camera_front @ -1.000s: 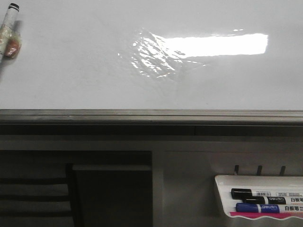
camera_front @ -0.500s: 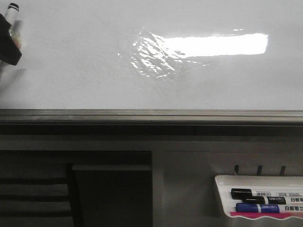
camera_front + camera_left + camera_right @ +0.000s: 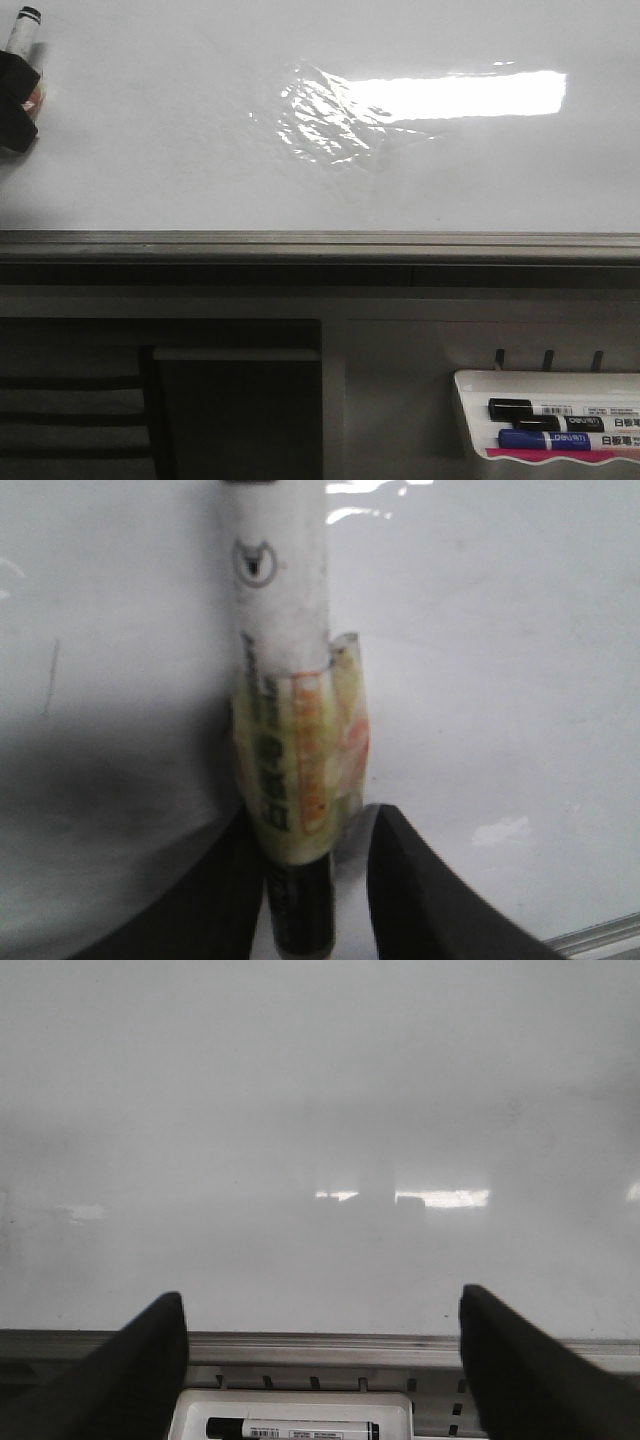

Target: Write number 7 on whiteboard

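Facing the board from below, I see first the dark cabinet front under the table edge, with the white marker tray (image 3: 548, 425) hooked at lower right, holding a black marker (image 3: 560, 410) above a blue one (image 3: 565, 440). Beyond it runs the grey edge rail (image 3: 320, 245), and past that the whiteboard (image 3: 180, 150) fills the rest of the front view, glossy, with a bright rectangular glare (image 3: 470, 95) and a wrinkled shiny patch (image 3: 320, 125) beside it.

At the far left edge of the board my left gripper (image 3: 15, 90) shows only as a dark shape, with a marker rising above it, black cap uppermost. No stroke of the number 7 shows anywhere on the board in the front view.

My left wrist camera shows what the front view cannot: my two dark fingers (image 3: 420, 890) open on either side of the marker (image 3: 285, 680), a white barrel wrapped low in yellowish tape, over bare white board. A faint thin grey line sits off to one side; I cannot tell if it is ink.

My right wrist camera shows my right gripper (image 3: 320, 1360) with jaws spread wide and holding nothing, above the rail and tray, the board beyond hazy.
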